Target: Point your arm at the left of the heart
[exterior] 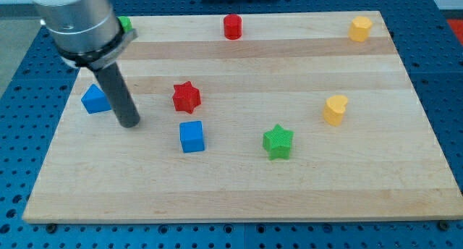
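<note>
The yellow heart [335,109] lies on the wooden board at the view's right of centre. My tip [129,123] rests on the board far to the view's left of the heart. The tip sits just right of and below a blue block [95,99], left of the red star [186,97] and upper left of the blue cube [192,136]. A green star [278,142] lies between the blue cube and the heart, lower left of the heart.
A red cylinder [232,26] stands at the top centre. A yellow hexagonal block [359,29] is at the top right. A green block [124,23] shows partly behind the arm at the top left. The board [239,198] lies on a blue perforated table.
</note>
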